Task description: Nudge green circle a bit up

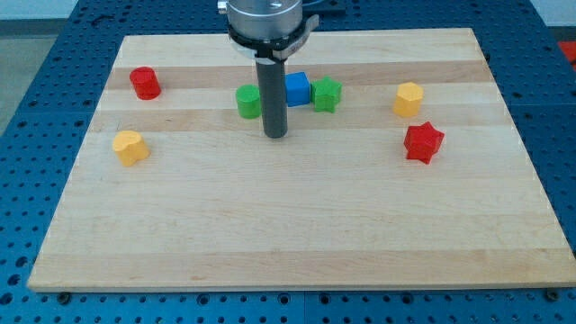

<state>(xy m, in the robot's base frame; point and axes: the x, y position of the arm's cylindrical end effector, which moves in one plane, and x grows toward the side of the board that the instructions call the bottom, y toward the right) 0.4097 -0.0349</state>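
Since my tip (275,135) sits at about 4 o'clock of the green circle block (247,101), I'm mid-approach; the rod end effector has nothing to open, and next I'd slide under to 6 o'clock and push up the green circle block.

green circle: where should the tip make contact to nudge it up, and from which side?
No gripper here, so it's a push. Contact the green circle at the middle of its lower face, coming from the view's bottom. It is round, so an off-centre push would likely send it sideways. My tip sits below and right of it; shift it left first. The blue block stands right of the rod.
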